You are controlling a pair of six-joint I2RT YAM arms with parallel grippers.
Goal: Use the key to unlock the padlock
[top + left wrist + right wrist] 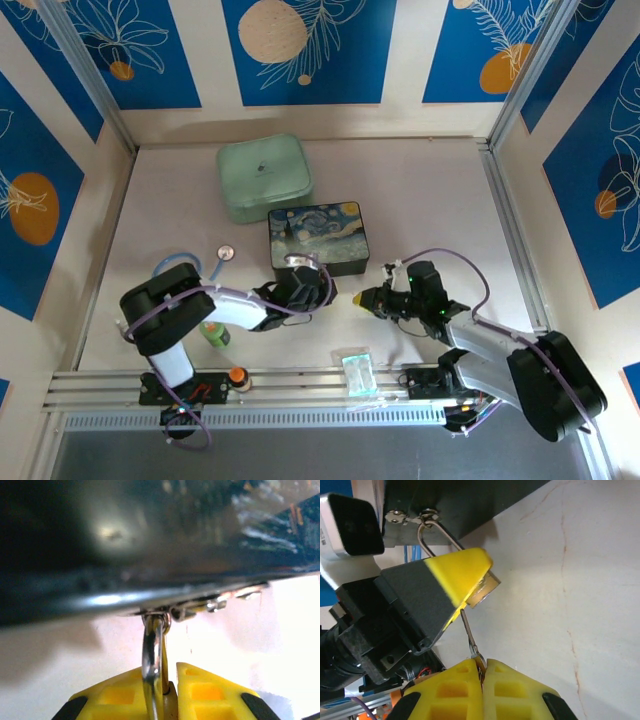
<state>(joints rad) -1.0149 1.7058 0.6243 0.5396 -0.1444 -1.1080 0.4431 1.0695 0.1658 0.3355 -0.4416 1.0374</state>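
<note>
Brass padlock (487,586) clamped in left gripper (169,680), shackle (434,534) hooked through clasp (412,516) on near side of starry box (320,232); thin key (468,632) pinched by right gripper (482,669), tip at padlock's base.

- I count one padlock (485,587) and one key (468,632).
- Two grippers: left gripper (170,692), right gripper (482,672).
- One painted box (320,238), one green case (264,177), one silver disc (227,253).
- Possibly one small green bottle (214,333); my view there is poor.
</note>
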